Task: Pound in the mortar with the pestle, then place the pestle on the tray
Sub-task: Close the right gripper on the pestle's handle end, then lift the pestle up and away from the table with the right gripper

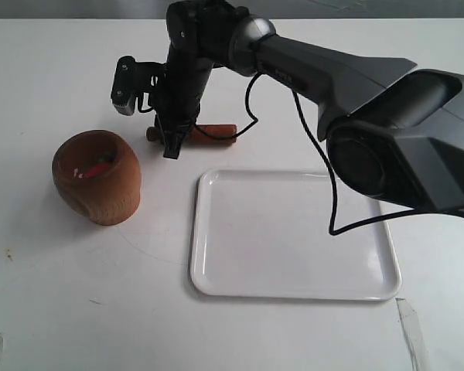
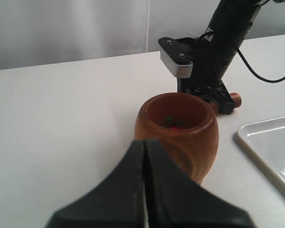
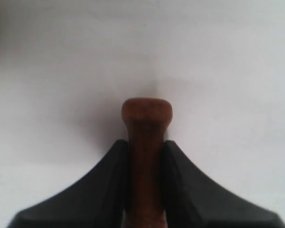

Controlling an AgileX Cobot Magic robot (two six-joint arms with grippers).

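Note:
The brown wooden mortar [image 1: 97, 176] stands on the white table at the left, with small red and green bits inside; it also fills the middle of the left wrist view [image 2: 176, 130]. The reddish-brown pestle [image 1: 213, 133] lies on the table behind the tray, and my right gripper [image 1: 172, 141] is shut on its narrow handle, the knob [image 3: 147, 110] sticking out past the fingers [image 3: 180, 175]. The white tray [image 1: 292, 233] lies front right, with nothing on it. My left gripper [image 2: 145, 147] is shut on nothing, just short of the mortar; it is out of the exterior view.
A black cable [image 1: 325, 178] hangs from the right arm [image 1: 348, 77] over the tray's far edge. The right arm's wrist camera [image 1: 125, 86] juts out towards the left above the mortar. A strip of tape [image 1: 411, 328] lies at the front right.

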